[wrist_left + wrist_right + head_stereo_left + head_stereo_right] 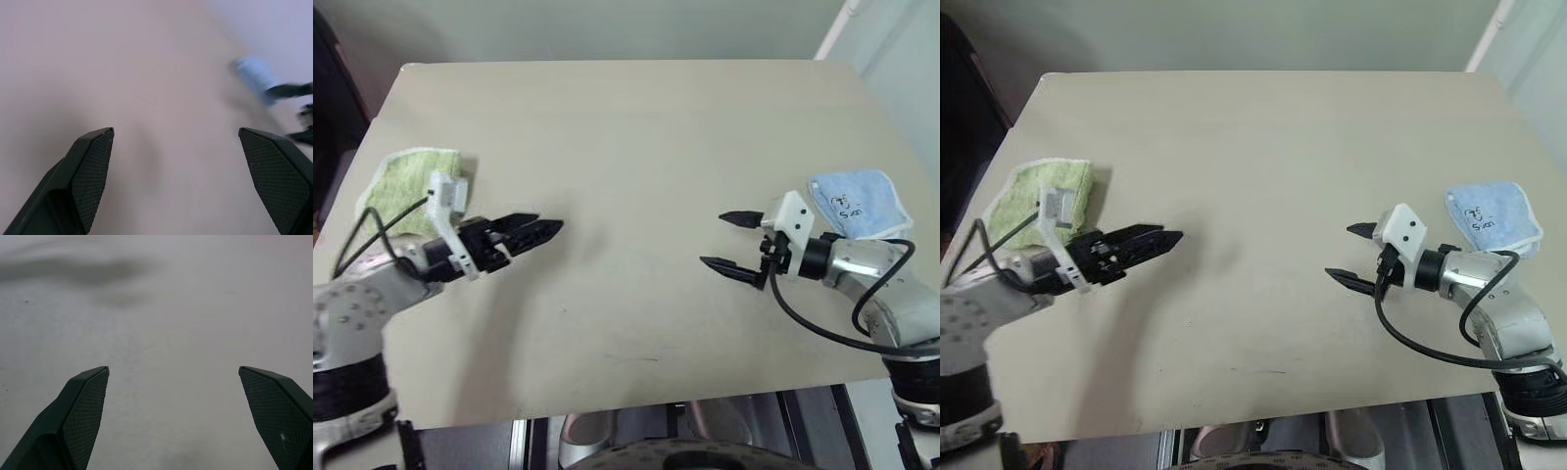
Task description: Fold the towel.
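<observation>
Judging by how things lie, you are at the tail of the job or between folds: the towel (409, 186) sits as a small green bundle at the table's (636, 127) left edge, behind your left gripper (540, 231) and apart from it. It looks folded over at least once, though the arm hides its near side, so you cannot be sure how neat the stack is.

Your left gripper hangs over bare table, inboard of the towel, pointing towards the table's middle; the left wrist view shows its fingers (90, 169) spread wide with nothing between them. Your right gripper (736, 239) hovers on the far side of the table from the towel, jaws also released and empty, as the right wrist view confirms with only tabletop between the fingers (83, 411). A blue cloth (860, 204) lies well away from the towel, at the table's right edge behind the right gripper; leave it alone.

If another fold is wanted, you would need to swing the left gripper back to the towel, pinch an edge by the white stitching, and carry it across. The right arm is a long reach from the towel, so count on the left doing the work.
</observation>
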You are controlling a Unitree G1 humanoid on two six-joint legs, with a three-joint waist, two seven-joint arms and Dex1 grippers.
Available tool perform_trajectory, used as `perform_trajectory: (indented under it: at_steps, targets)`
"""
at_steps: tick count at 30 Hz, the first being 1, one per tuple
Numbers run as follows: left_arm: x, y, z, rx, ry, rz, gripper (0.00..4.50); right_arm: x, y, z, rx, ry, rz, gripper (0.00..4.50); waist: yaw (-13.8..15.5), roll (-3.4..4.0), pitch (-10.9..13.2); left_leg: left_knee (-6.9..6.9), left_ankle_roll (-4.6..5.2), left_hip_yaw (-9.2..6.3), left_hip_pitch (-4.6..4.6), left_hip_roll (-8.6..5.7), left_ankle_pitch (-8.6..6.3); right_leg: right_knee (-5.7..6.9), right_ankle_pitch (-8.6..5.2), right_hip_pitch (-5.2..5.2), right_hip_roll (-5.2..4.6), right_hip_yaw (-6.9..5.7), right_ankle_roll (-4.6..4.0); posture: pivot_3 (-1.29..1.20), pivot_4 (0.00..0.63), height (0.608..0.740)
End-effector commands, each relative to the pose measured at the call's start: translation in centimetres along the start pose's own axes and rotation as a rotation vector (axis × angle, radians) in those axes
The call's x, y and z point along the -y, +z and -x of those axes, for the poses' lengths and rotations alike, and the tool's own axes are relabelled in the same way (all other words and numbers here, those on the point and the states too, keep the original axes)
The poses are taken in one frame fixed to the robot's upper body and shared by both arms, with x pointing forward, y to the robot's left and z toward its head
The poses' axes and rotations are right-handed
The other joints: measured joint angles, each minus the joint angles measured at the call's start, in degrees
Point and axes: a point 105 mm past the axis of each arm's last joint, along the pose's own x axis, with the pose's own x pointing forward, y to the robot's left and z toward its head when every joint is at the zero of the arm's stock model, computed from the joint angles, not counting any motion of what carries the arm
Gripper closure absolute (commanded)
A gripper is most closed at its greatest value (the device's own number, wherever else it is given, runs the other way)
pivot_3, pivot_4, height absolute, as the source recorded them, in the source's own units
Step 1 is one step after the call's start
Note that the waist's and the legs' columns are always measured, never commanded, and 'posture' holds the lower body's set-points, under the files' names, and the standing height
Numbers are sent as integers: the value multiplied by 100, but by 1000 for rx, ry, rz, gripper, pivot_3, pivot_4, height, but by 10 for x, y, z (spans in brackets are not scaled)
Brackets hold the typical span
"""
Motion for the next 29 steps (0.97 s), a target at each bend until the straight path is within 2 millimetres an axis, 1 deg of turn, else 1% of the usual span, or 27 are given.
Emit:
perform_trajectory:
  at_steps: [1, 3, 5, 7, 9, 11, 17, 20, 22, 25, 29]
  targets:
    - [1, 6, -15, 66, -49, -230, 70, 5, 13, 7, 54, -56, 14, 0, -8, 0, 0, -1, 0, 0, 0, 3, -1, -1, -1, 0, 2, 0, -1, 0, 150, 740]
    - [-5, -1, -26, 100, -45, -333, 70, 5, 9, 11, 44, -66, -8, 0, -10, 10, -5, 0, 4, 1, 0, 4, -3, -2, -2, 1, 4, 0, 1, 0, 150, 740]
    - [-5, -5, -33, 141, -77, -380, 70, 4, 11, 14, 60, -71, -29, 0, -12, 9, -5, 4, 13, 2, 0, 4, -8, -3, -4, 3, 4, 1, 5, 0, 150, 740]
    - [9, -15, -39, 162, -214, -427, 70, 7, 15, 17, 94, -120, -32, 0, -18, 9, -5, 6, 18, 4, -4, 5, -12, -5, -6, 3, 3, 2, 8, 0, 150, 740]
    - [21, -23, -41, 186, -328, -443, 70, 2, 18, 21, 131, -112, -59, 0, -19, 9, -5, 7, 23, 4, -8, 6, -15, -8, -7, 1, 3, 2, 11, 0, 150, 740]
    - [23, -24, -40, 200, -360, -442, 70, -3, 21, 22, 148, -96, -75, 0, -22, 9, -5, 7, 29, 3, -12, 7, -18, -7, -15, 2, 3, 1, 18, 0, 150, 740]
    - [22, -25, -40, 206, -373, -450, 70, -4, 22, 22, 150, -96, -82, 0, -56, 9, -5, 9, 37, 5, -16, 8, -23, -11, -15, 4, 2, 1, 21, 0, 150, 740]
    - [34, -48, -30, 101, -524, -428, 70, -21, 22, 22, 129, 16, -108, 0, -61, 10, -6, 9, 40, 5, -17, 9, -25, -11, -16, 4, 1, 1, 23, 0, 150, 740]
    - [39, -60, -27, 46, -569, -436, 70, -24, 23, 24, 114, 42, -107, 0, -61, 14, -7, 8, 41, 6, -19, 9, -26, -11, -20, 2, 1, 1, 25, 0, 150, 740]
    - [48, -66, -23, 20, -598, -430, 70, -24, 22, 26, 93, 60, -109, 0, -72, 14, -8, 9, 46, 7, -24, 9, -33, -14, -25, 2, 0, 2, 30, 0, 150, 740]
    - [51, -68, -22, 5, -594, -424, 70, -24, 24, 24, 99, 68, -111, 0, -71, 15, -8, 11, 52, 6, -28, 9, -36, -12, -28, 0, -1, 2, 32, 0, 150, 740]
